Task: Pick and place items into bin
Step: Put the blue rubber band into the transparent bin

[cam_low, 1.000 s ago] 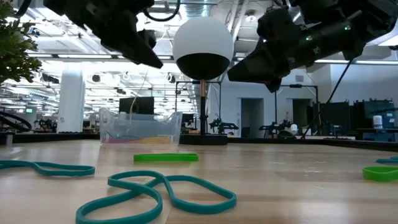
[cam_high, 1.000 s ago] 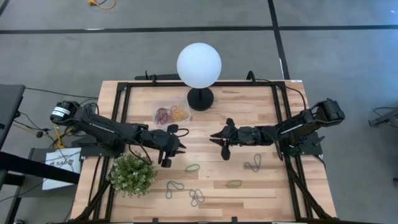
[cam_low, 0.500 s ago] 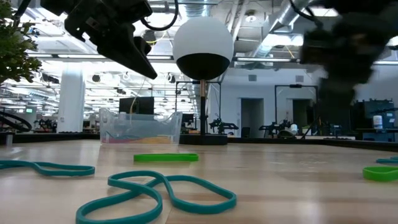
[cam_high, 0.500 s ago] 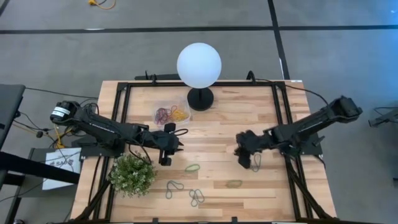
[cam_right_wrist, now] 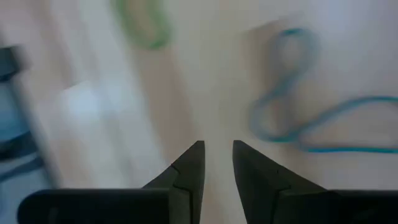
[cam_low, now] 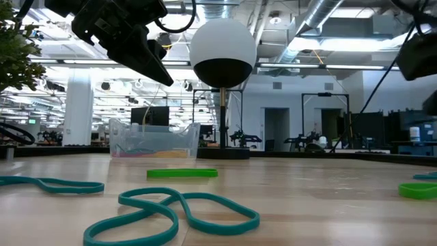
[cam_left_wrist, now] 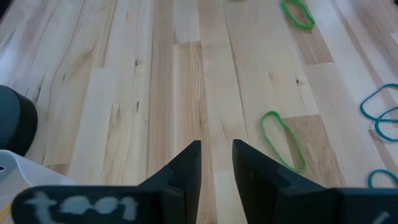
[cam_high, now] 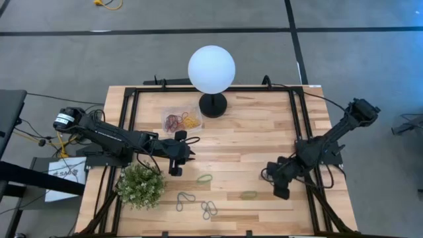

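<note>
The clear bin (cam_high: 182, 121) stands left of the lamp's base and holds red and yellow bands. Loose bands lie on the wood: a green one (cam_high: 204, 178), an olive one (cam_high: 248, 195) and grey-blue ones (cam_high: 209, 210). My left gripper (cam_high: 176, 172) hangs above the table between the bin and the plant. Its fingers (cam_left_wrist: 216, 149) stand a narrow gap apart with nothing between them. My right gripper (cam_high: 281, 193) points steeply down near the right front, also narrowly open and empty (cam_right_wrist: 216, 149). A grey-blue band (cam_right_wrist: 298, 118) lies just ahead of it.
A white globe lamp (cam_high: 211, 69) on a black base (cam_high: 213, 104) stands at the far middle. A leafy plant (cam_high: 141, 185) sits at the near left, close to my left arm. Black frame rails (cam_high: 301, 125) run along both sides of the table.
My right gripper has swung from the table's middle toward the right and near edges. It has tipped from nearly level to steeply downward and now hangs over the grey-blue band. My left gripper has tipped down a little in place.
</note>
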Available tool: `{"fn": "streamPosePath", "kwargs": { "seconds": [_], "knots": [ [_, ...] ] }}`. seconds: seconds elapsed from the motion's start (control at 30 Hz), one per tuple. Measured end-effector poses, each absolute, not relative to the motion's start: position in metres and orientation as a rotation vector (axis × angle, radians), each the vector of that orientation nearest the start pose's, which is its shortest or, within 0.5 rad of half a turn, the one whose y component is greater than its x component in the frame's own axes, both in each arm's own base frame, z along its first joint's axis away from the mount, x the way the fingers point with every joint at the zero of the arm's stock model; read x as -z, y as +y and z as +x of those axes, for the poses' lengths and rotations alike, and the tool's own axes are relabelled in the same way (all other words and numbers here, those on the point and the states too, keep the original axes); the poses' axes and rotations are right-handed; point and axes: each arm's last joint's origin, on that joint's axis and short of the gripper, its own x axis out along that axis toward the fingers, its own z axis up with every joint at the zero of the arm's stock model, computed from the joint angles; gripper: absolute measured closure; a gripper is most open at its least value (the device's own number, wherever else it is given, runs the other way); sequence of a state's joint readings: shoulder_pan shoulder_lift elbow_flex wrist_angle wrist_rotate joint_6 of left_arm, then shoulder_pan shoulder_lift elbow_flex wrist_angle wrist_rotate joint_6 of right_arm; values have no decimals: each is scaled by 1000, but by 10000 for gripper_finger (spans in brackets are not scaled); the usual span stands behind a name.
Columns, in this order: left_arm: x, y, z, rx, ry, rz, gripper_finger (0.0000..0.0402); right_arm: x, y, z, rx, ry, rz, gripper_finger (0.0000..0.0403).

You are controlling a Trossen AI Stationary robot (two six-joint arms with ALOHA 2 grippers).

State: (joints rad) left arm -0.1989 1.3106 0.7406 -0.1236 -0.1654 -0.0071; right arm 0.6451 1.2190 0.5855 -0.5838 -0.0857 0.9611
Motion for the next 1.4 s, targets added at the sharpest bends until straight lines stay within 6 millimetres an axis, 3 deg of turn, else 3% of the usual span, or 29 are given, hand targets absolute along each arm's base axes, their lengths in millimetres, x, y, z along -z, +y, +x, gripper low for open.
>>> {"fn": "streamPosePath", "kwargs": {
  "seconds": [0.17,0.53,0.7,0.87,1.1,1.27,1.4],
  "knots": [
    [-216,-48,261,23,677,100,320,-160,118,157,67,1326,413,326],
    [-216,-48,261,24,678,103,320,-126,118,164,175,1494,243,326],
    [-216,-48,261,25,680,106,320,-132,120,168,175,1470,239,326],
    [-216,-48,261,26,674,106,320,-139,121,178,193,1303,144,330],
    [-216,-48,261,25,682,106,320,-128,119,185,181,1359,115,396],
    [-216,-48,261,25,682,107,320,-128,122,186,183,1381,141,395],
    [-216,-48,261,25,682,107,320,-144,126,188,218,1352,188,400]
  ]
}}
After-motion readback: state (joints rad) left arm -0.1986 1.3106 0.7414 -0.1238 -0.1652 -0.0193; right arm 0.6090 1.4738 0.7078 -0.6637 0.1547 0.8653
